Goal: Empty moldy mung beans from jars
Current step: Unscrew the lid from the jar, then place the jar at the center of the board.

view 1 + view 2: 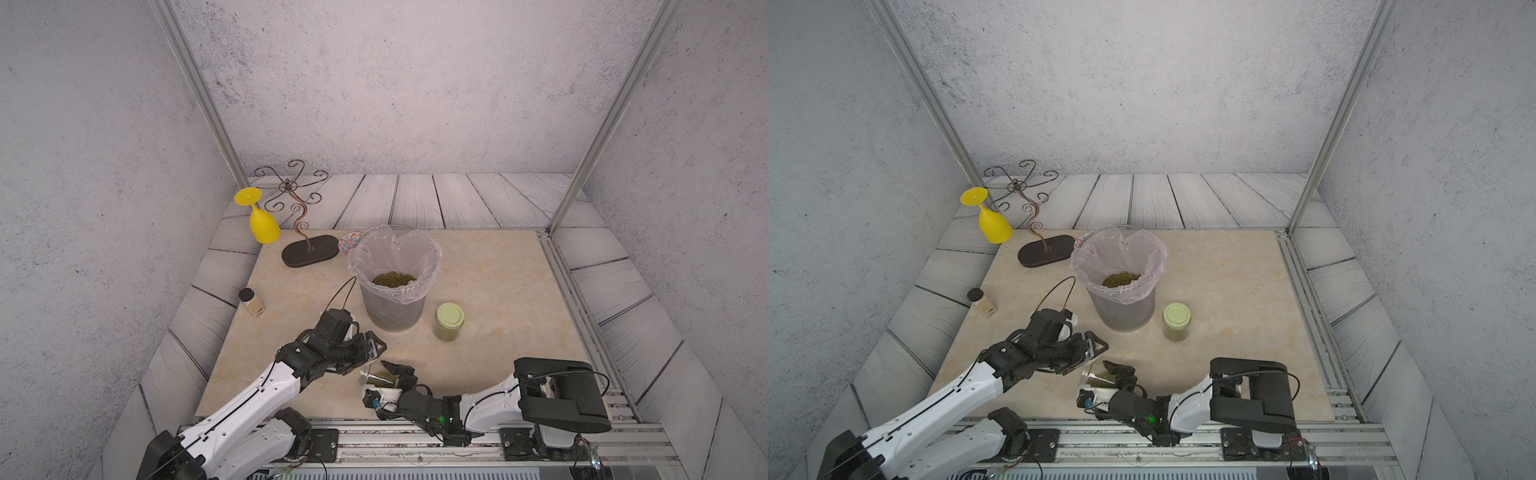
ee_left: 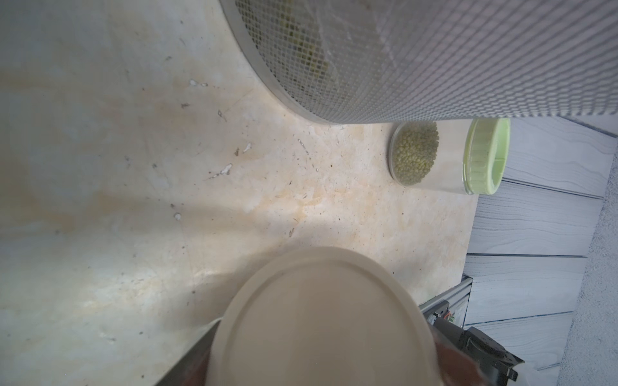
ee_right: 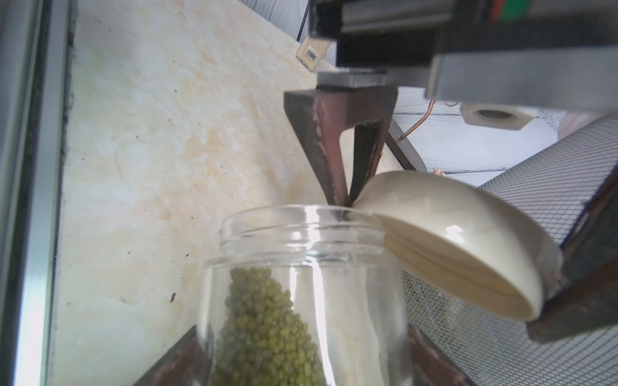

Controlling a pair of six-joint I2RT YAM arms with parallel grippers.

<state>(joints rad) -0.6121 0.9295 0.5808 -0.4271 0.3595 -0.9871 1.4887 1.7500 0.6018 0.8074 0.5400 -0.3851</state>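
At the 6 o'clock edge of the bench [image 1: 478, 270], the right gripper [image 1: 386, 380] is clamped on an open glass jar [image 3: 301, 284]. The jar is tipped sideways with mung beans [image 3: 264, 334] heaped inside. At its 11 o'clock, the left gripper [image 1: 372, 347] grips the beige lid [image 3: 451, 244], just beside the jar's mouth. Farther toward 12 o'clock, a lined bin [image 1: 392, 307] holds more beans. The green-lidded jar [image 1: 449, 322] stands closed at the bin's 4 o'clock.

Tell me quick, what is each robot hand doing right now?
Left gripper: closed on the beige lid.
Right gripper: closed on the open jar with mung beans inside.
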